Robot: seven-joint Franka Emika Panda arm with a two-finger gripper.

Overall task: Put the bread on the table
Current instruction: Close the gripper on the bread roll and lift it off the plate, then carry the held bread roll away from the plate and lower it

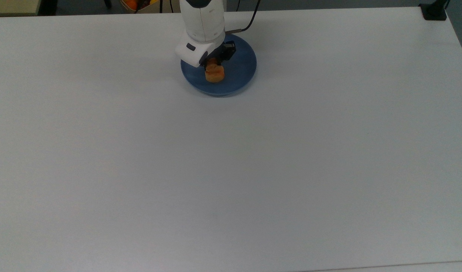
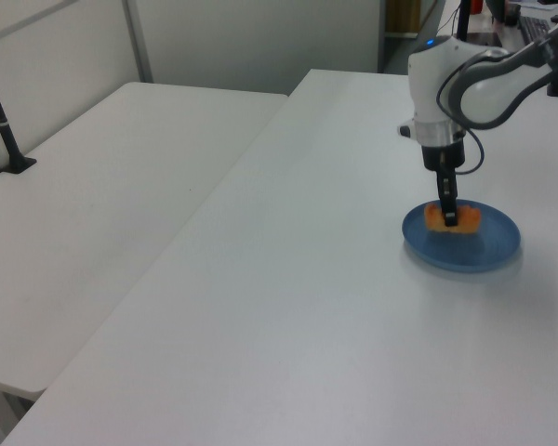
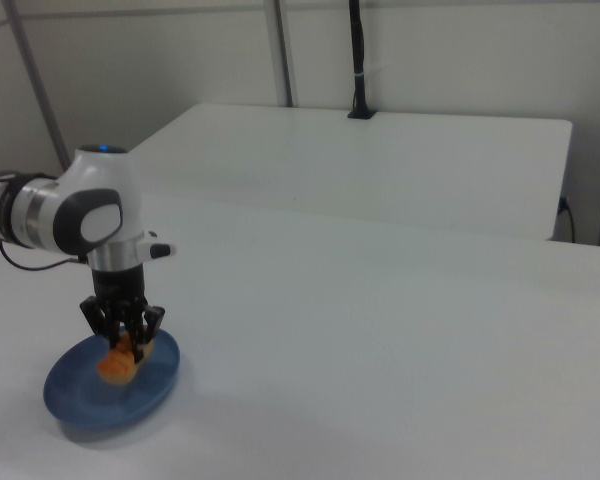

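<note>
- The gripper (image 3: 126,335) points straight down over the blue plate (image 3: 75,397); its jaws are closed on the bread (image 3: 118,360)
- The bread (image 1: 214,73) is held above the plate (image 1: 238,71), in the part of it toward the top view's left; in the left view the loaf (image 2: 451,219) appears raised clear of the plate (image 2: 479,251)
- The table (image 1: 231,158) spreads white all around the plate; a second white table (image 2: 93,214) stands at the left view's left
</note>
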